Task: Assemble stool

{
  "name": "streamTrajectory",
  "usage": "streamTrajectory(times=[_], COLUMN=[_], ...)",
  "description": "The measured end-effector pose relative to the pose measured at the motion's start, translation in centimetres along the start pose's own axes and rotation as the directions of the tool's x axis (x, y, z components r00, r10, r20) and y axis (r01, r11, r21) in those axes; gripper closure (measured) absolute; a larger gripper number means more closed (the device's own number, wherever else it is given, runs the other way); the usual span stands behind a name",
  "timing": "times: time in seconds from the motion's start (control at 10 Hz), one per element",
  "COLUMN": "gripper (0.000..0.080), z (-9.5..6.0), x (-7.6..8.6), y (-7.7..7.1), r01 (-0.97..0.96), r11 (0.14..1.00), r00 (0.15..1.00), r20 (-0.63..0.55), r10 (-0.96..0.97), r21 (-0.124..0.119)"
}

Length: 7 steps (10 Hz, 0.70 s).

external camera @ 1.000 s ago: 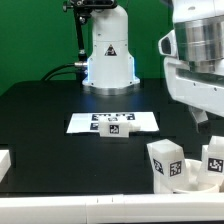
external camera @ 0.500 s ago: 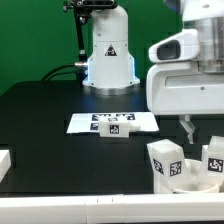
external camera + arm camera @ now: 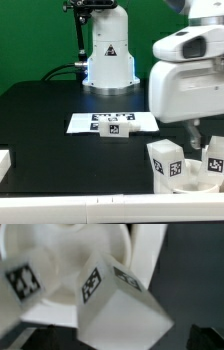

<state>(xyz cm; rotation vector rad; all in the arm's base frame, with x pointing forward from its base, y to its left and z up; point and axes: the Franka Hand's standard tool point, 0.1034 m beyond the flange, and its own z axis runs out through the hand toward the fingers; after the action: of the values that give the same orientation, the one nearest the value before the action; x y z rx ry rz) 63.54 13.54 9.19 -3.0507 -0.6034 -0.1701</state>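
Observation:
Two white stool legs with black-and-white tags stand at the exterior view's lower right, one [image 3: 165, 160] nearer the middle and one [image 3: 215, 160] at the edge. My gripper [image 3: 200, 138] hangs just above and between them, open, its dark fingers [image 3: 190, 130] pointing down. The wrist view is blurred. In it a chunky tagged leg [image 3: 115, 303] fills the middle between my open gripper's [image 3: 115, 339] dark fingertips [image 3: 20, 339]. A second tagged leg [image 3: 25, 280] stands beside it. The round white seat [image 3: 70, 246] curves behind both. Nothing is held.
The marker board [image 3: 85, 124] lies mid-table with a small lone white tagged block [image 3: 116, 129] at its front edge. The arm's white base [image 3: 108, 55] stands behind it. A white rail piece [image 3: 5, 160] sits at the exterior view's left edge.
The white hand has turned at the wrist over the two legs, and its fingers have stayed at the same height. The legs, the marker board and the small block have not moved.

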Motion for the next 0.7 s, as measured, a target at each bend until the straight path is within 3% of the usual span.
streamTrajectory(times=[0.1,0.5,0.6,0.7], gripper=[0.0151,0.0151,0.0151,0.0151], z=[0.1,0.3,1.0,1.5], x=[-0.1,-0.3,-0.4,-0.5], y=[-0.5,0.4,0.5,0.7], r01=[0.111,0.351,0.532,0.604], r11=[0.994,0.936,0.846,0.796], r00=[0.994,0.936,0.846,0.796], r20=[0.012,0.034,0.069,0.085], r10=[-0.110,-0.350,-0.529,-0.600], r21=[-0.011,-0.030,-0.044,-0.039])
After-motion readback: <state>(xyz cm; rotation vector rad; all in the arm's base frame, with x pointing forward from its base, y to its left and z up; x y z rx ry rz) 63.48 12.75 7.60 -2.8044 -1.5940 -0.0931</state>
